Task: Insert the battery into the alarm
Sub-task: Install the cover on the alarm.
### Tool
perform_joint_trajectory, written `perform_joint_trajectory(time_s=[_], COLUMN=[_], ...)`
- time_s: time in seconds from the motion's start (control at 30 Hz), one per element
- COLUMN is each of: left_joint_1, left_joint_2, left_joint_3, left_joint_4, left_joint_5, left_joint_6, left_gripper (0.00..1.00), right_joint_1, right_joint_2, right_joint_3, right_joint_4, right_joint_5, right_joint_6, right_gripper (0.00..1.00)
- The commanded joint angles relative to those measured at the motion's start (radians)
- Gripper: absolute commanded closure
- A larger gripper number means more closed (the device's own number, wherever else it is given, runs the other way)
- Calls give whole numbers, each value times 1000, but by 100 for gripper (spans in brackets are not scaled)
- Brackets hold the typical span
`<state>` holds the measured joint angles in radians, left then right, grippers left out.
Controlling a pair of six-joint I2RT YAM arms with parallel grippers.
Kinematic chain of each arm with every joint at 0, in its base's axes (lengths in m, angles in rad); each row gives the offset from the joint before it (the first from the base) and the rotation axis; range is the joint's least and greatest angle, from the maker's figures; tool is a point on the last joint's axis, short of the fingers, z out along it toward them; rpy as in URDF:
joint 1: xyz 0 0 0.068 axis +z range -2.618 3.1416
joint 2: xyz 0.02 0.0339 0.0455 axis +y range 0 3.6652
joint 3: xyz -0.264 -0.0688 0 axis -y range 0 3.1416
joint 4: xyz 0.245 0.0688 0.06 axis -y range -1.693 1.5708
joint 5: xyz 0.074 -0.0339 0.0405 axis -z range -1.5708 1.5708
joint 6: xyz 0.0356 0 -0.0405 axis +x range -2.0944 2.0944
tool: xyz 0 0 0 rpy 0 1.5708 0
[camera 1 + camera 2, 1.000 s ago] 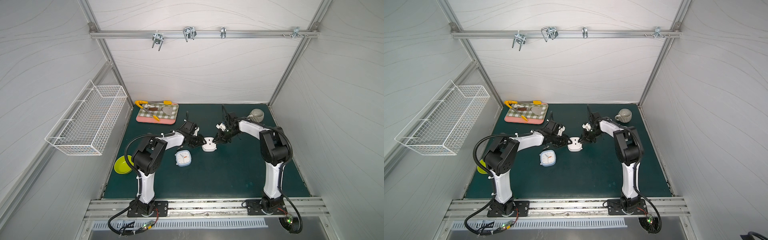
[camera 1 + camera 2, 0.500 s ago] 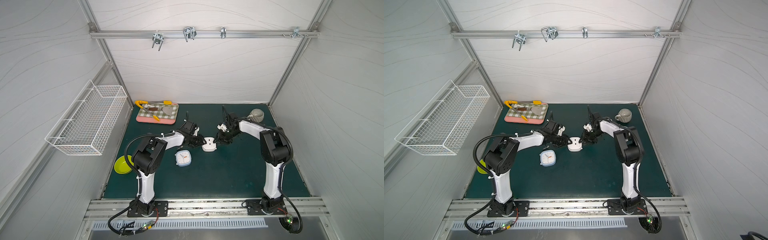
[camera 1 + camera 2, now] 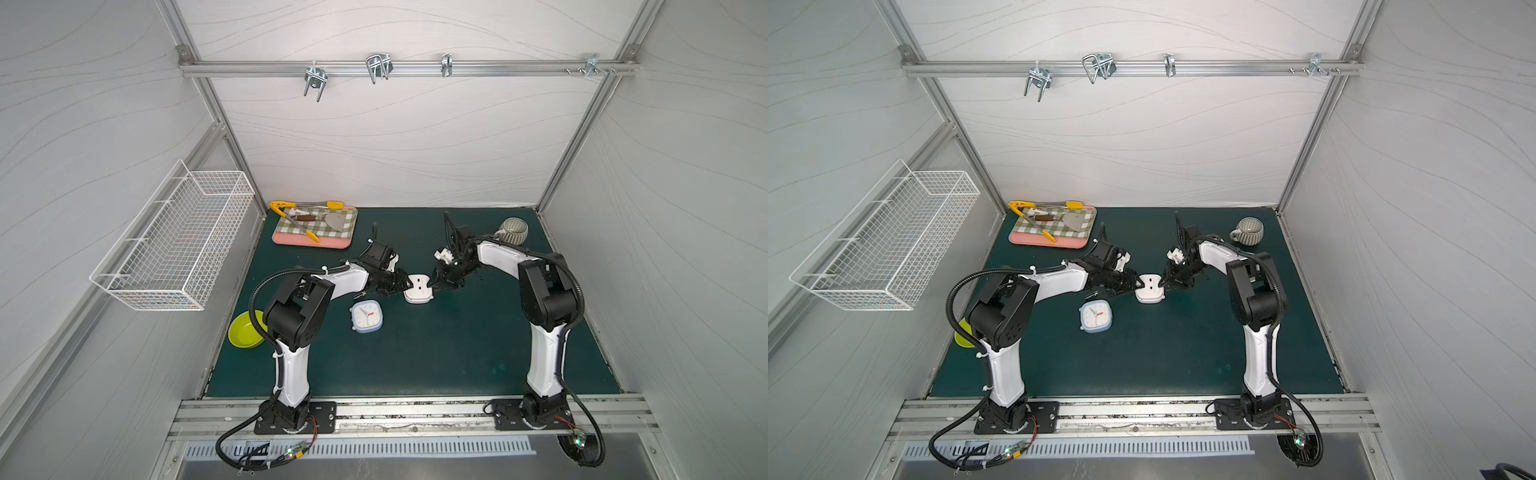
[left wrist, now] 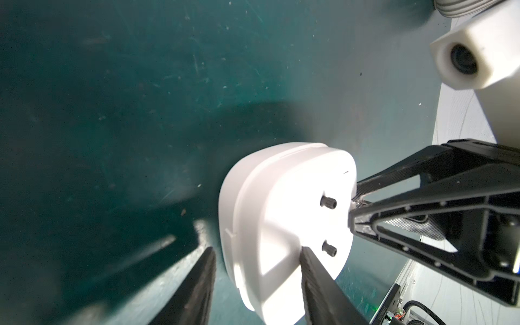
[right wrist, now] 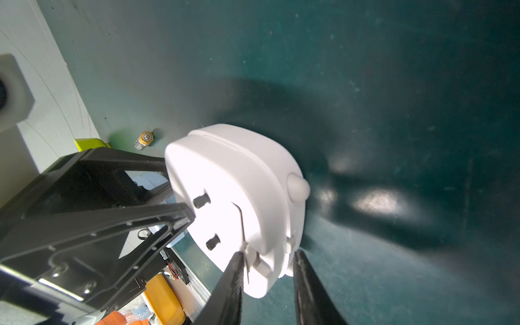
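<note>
The white alarm [image 3: 419, 287] [image 3: 1150, 288] sits mid-table with its back and two black knobs facing up. My left gripper [image 3: 407, 284] [image 4: 257, 250] is shut on its left edge, with one finger on the back and one on the face side. My right gripper [image 3: 433, 284] [image 5: 268, 253] straddles the opposite edge at the cover latch. One of its fingers touches the cover seam, while the other stands a little off, so the gripper is open. The battery [image 5: 145, 139] [image 3: 360, 294] lies loose on the mat in front of the left gripper.
A blue alarm clock [image 3: 365, 316] lies face up just in front of the left gripper. A lime bowl [image 3: 247, 329] is at the left edge, a checked tray [image 3: 286, 240] of utensils at the back left, and a striped mug [image 3: 513, 230] at the back right. A wire basket [image 3: 178, 241] hangs on the left wall.
The right gripper has shifted slightly at the alarm's right edge. The left arm and the alarm have stayed where they were.
</note>
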<state>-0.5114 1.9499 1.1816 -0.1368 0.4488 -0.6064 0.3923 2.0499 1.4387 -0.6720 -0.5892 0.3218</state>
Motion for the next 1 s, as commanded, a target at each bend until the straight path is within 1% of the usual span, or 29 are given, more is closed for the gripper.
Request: perform_joint_trajectory(time_s=[0.0, 0.4, 0.8, 0.87, 0.93, 0.97], left_joint_1=[-3, -3, -3, -3, -2, -3], left_joint_2=[21, 26, 28, 28, 29, 28], left_joint_3=[32, 35, 37, 36, 37, 37], left_joint_4=[-17, -17, -18, -19, -21, -22], left_joint_5=[8, 14, 18, 17, 13, 13], left_joint_6=[-1, -6, -5, -4, -3, -3], left_gripper=[51, 53, 54, 54, 53, 54], right_joint_1=[6, 8, 23, 26, 26, 25], right_joint_2=[27, 51, 83, 66, 32, 20], right_joint_3=[0, -21, -9, -11, -20, -17], right_joint_4=[-11, 11, -44, -35, 2, 10], right_joint_5=[-6, -3, 105, 77, 21, 4], right_joint_6=[-11, -7, -40, -35, -17, -10], right_gripper=[70, 73, 77, 76, 69, 68])
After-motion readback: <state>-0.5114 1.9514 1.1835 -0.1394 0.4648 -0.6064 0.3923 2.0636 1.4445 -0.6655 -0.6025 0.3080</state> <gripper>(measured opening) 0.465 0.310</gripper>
